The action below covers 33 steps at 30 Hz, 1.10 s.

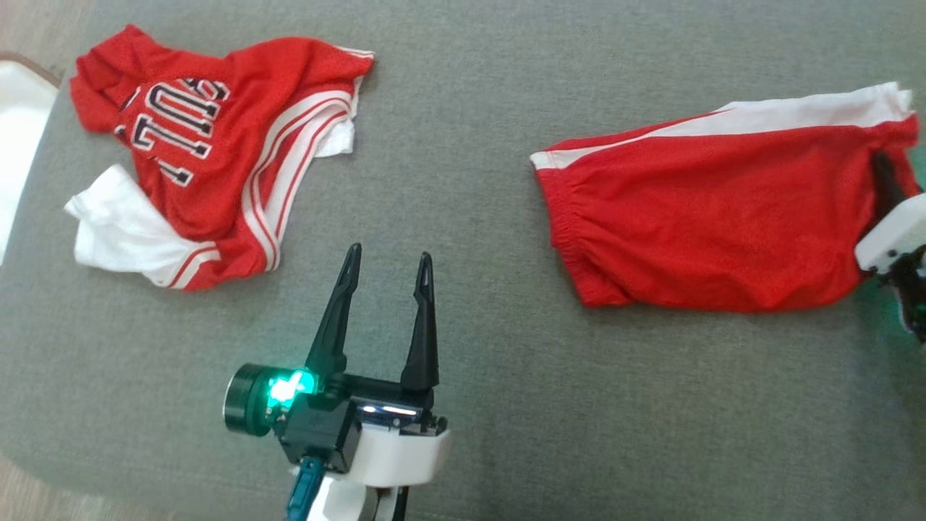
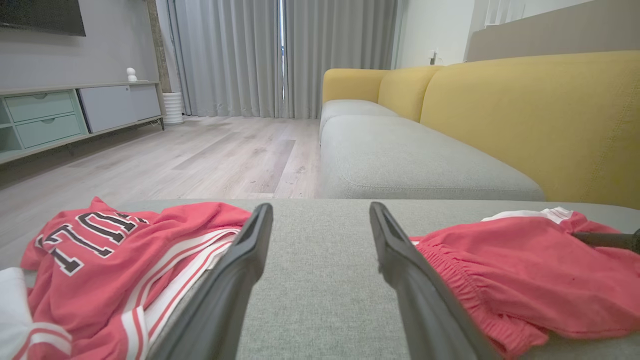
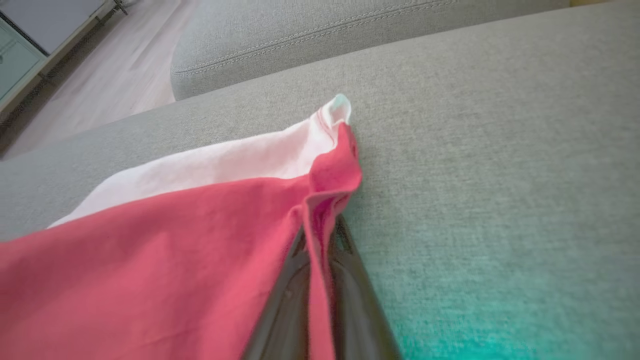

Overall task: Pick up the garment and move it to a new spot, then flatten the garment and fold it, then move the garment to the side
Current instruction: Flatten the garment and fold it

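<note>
Red shorts [image 1: 709, 217] with a white side stripe lie spread on the right part of a grey fabric cushion [image 1: 470, 376]. Their gathered elastic waistband faces the middle of the cushion. At the shorts' far right end, the right gripper [image 1: 881, 170] is clamped on the cloth. The right wrist view shows a fold of red fabric pinched between its two dark fingers [image 3: 350, 280].

The left gripper [image 1: 389, 255] hangs over bare cushion between the shorts and a second garment. Its fingers are spread wide and it holds nothing. A green light glows at its wrist.

The second garment is a crumpled red jersey [image 1: 210, 152] with white and red striped trim and white cloth under it, well apart at the cushion's left. Large black letters edged in white run across it. Folds hide part of them, so I cannot read the word.

Beyond the cushion stands a sofa with yellow backs [image 2: 525, 120] and grey seats. Past that there is a pale wood floor [image 2: 200, 155], long grey curtains [image 2: 230, 55], and a low cabinet with pale green drawers [image 2: 40, 117].
</note>
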Tool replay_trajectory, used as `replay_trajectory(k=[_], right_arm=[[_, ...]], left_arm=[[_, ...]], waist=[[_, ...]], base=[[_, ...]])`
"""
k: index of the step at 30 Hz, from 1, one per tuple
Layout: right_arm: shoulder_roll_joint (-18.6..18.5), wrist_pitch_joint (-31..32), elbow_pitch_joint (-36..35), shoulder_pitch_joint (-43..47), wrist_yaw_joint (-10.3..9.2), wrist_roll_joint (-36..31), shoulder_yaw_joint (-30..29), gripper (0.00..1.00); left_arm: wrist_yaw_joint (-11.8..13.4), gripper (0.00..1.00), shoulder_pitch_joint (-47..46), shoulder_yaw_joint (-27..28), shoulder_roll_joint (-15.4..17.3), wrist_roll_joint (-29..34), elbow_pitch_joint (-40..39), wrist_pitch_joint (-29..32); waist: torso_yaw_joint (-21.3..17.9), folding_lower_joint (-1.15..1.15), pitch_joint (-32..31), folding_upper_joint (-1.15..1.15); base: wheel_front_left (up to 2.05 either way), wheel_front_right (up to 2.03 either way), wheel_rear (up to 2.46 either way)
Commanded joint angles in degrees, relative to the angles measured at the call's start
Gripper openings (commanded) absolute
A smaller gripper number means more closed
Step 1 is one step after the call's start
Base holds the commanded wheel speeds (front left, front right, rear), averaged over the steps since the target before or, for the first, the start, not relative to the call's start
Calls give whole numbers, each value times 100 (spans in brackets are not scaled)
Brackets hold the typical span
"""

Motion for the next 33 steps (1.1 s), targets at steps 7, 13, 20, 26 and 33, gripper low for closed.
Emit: replay_trajectory(k=[7, 13, 20, 26, 33], right_arm=[[-184, -326, 34, 203, 40, -2, 167, 0], [-547, -436, 58, 243, 40, -34, 187, 0], [-723, -587, -165, 87, 40, -46, 207, 0], [-432, -742, -606, -75, 40, -185, 310, 0], [208, -810, -933, -85, 40, -559, 400, 0]], left_arm=[[-94, 100, 95, 313, 24, 50, 4, -27], [-196, 100, 150, 358, 24, 78, 57, -27], [-283, 100, 188, 401, 24, 73, 108, -27], [-359, 100, 286, 423, 24, 60, 253, -27], [-414, 100, 411, 359, 24, -55, 363, -27]], waist=[[-605, 1, -315, 0], [-971, 1, -424, 0], [-1278, 1, -471, 0], [-1396, 1, -734, 0], [-1261, 1, -1043, 0]], base=[[0, 0, 0], [0, 0, 0], [0, 0, 0], [0, 0, 0], [0, 0, 0]])
